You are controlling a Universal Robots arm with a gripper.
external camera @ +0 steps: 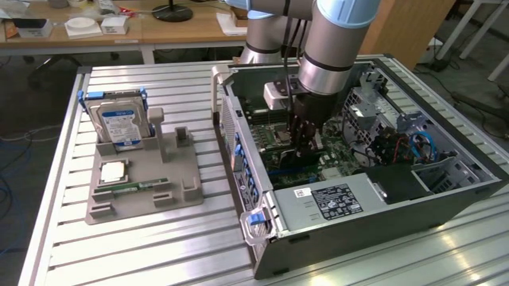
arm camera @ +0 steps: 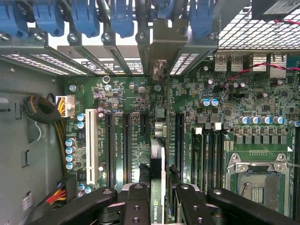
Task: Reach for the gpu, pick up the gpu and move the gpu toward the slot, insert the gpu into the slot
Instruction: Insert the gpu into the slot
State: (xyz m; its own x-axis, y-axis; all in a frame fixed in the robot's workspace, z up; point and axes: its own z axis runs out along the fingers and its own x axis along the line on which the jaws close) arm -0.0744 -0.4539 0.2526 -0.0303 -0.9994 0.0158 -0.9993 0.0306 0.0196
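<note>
Gpu (arm camera: 158, 173) is held edge-on, clamped between the fingers of the gripper (arm camera: 159, 199) inside the computer case (external camera: 445, 202), just above the slot (arm camera: 161, 140); insertion is under way, requiring straight, aligned downward pressure.

The robot arm (external camera: 334, 47), its grey tube capped in light blue, reaches straight down into the open computer case (external camera: 445, 196), wrist vertical. At its end the black gripper (external camera: 301, 152) hangs low over the green motherboard (arm camera: 131, 98). In the wrist view, the jaws are closed on the gpu (arm camera: 157, 164), held upright and edge-on between the black fingers (arm camera: 136, 206).
</note>
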